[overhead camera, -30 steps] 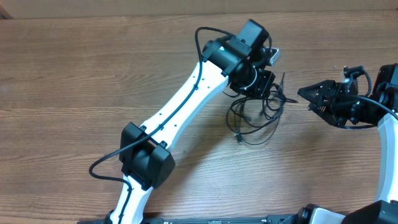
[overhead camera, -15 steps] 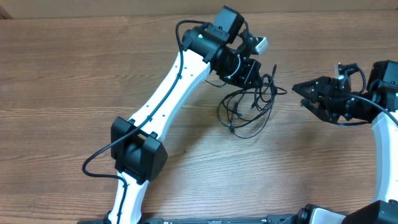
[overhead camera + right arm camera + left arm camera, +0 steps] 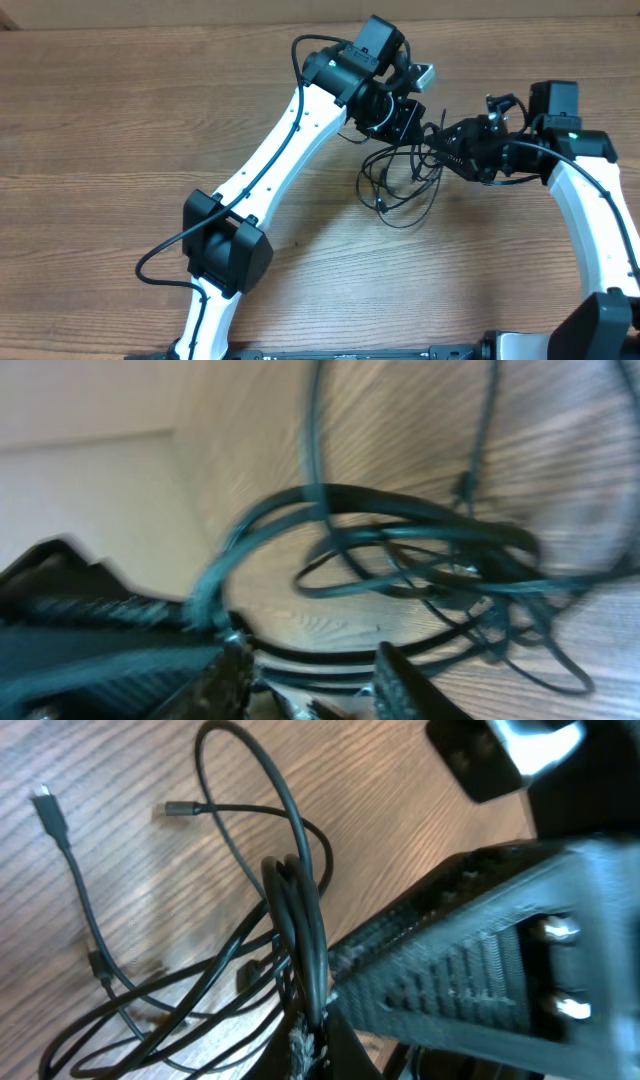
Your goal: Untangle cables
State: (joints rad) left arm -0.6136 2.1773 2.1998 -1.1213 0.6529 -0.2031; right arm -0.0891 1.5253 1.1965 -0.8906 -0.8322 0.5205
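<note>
The right tool (image 3: 442, 150) has swung in from the right edge and now noses into the cables (image 3: 402, 186), its fingers apart with strands running between them. The left tool (image 3: 408, 122) has barely shifted. It pinches a doubled bunch of cord and holds the tangle up so the loops hang above the table (image 3: 120, 120), likely anchoring the tangle while the other tool pulls a strand free.

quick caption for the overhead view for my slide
Left gripper and right gripper meet at a tangle of black cables held above a wooden table.
</note>
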